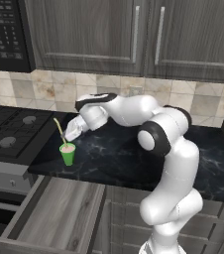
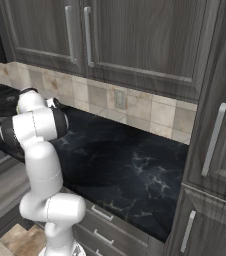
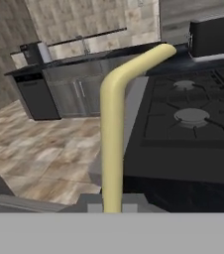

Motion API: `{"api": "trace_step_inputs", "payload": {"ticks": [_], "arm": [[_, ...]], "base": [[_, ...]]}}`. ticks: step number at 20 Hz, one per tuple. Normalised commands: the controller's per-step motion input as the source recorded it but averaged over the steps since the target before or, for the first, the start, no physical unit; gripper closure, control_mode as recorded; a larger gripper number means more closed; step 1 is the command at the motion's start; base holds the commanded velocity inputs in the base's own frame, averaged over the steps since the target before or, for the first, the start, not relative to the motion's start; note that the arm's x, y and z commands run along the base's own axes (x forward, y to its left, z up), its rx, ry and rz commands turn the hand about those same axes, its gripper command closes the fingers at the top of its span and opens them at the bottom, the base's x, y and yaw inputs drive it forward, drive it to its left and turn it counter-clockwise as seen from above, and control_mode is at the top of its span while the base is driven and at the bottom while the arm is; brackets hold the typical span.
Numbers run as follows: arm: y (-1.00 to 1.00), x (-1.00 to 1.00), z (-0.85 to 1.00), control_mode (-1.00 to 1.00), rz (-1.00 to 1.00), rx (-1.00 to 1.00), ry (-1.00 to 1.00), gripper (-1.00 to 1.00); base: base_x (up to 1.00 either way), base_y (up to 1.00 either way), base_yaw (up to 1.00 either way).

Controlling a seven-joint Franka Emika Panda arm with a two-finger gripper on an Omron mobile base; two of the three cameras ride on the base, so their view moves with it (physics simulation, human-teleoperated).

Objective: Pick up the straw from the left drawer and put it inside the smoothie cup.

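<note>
Straw (image 3: 112, 149) fills the middle of the hand view, rising from 6 o'clock and bending toward 1 o'clock, stove (image 3: 193, 119) behind it. Gripper (image 1: 70, 134) sits close on the straw; fingers not clearly seen, so I cannot tell if it grips or has let go.

Left base view: left drawer (image 1: 59, 213) open at 7 o'clock, bottom bare. Smoothie cup (image 1: 68, 154) stands on the dark counter (image 1: 134, 158) near its front edge, just beside the stove. Straw's lower end meets the pink at the cup's rim; upper end leans toward 11 o'clock.

Judgement: pick-up done, straw carried over, and apparently just entering the cup. Depth of insertion unclear. Left to do: seat it fully, release, withdraw the arm without tipping the cup.
</note>
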Motion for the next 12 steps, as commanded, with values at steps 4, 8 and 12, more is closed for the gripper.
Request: {"api": "trace_step_inputs", "payload": {"ticks": [4,8,12], "arm": [[0.00,0.13,-0.19,-1.00,0.00,0.02,-0.08,1.00],[0.00,0.10,-0.12,-1.00,0.00,0.03,-0.09,1.00],[0.00,0.03,-0.17,-1.00,0.00,0.04,-0.08,1.00]], "base": [[0.00,0.00,0.00],[0.00,0.00,0.00],[0.00,0.00,0.00]]}}
